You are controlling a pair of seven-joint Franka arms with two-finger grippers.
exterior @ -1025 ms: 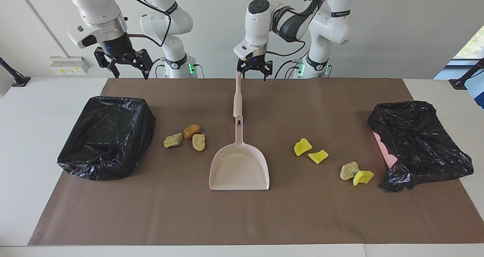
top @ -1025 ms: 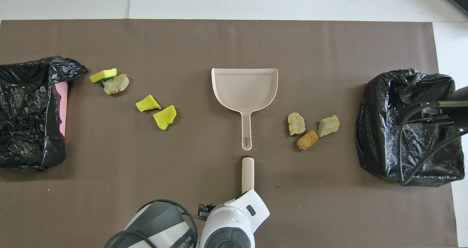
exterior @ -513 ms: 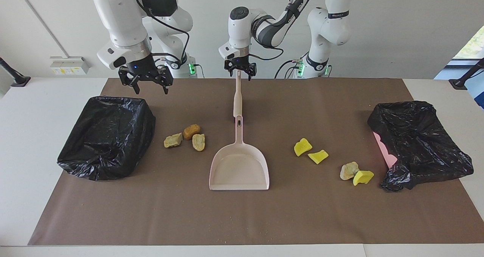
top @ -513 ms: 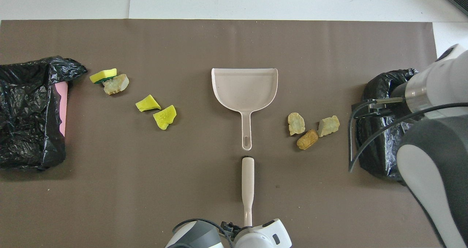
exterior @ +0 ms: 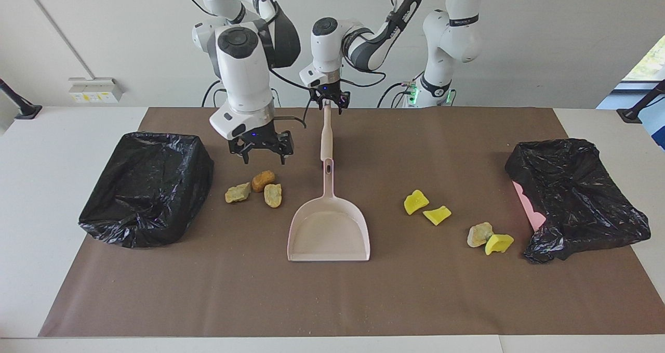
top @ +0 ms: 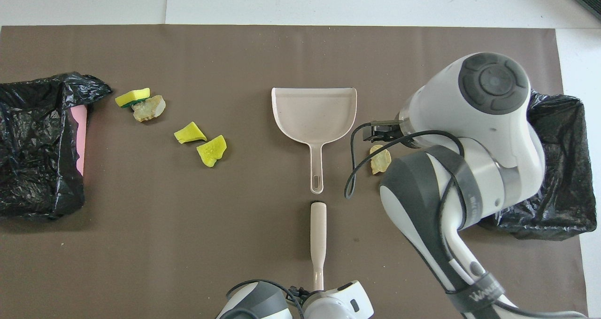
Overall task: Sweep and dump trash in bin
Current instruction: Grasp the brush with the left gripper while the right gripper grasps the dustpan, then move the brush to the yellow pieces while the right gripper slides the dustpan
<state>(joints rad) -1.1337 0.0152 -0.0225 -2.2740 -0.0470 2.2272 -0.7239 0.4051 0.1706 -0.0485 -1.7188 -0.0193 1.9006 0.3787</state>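
1. A brown paper mat (exterior: 332, 301) covers most of the white table (exterior: 52, 212).
2. Two bins lined with crumpled black plastic bags sit on the mat. One bin (exterior: 148, 186) is at the right arm's end. The other bin (exterior: 576, 197) is at the left arm's end, with a strip of pink showing at its edge.
3. The right gripper (exterior: 263, 160) hangs over the mat with its fingers spread wide and nothing between them, above the spot just beside the tan chunk nearest the dustpan.
4. The left gripper (exterior: 328, 105) sits around the robot-side end of a long beige handle (exterior: 327, 134). Its fingers do not press the handle yet.
5. A pale pink plastic dustpan (exterior: 328, 233) lies flat mid-mat, its mouth facing away from the robots. Its own handle lines up with the beige handle, with a small gap between their ends.
6. The trash is seven small sponge-like chunks, all on the mat.
   - A tan chunk (exterior: 238, 192), an orange-brown chunk (exterior: 263, 180) and another tan chunk (exterior: 273, 195) cluster between the dustpan and the right arm's bin.
   - Two yellow chunks (exterior: 416, 201) (exterior: 437, 214) lie between the dustpan and the other bin.
   - A beige chunk (exterior: 479, 234) touches a third yellow chunk (exterior: 499, 244) just beside that bin.
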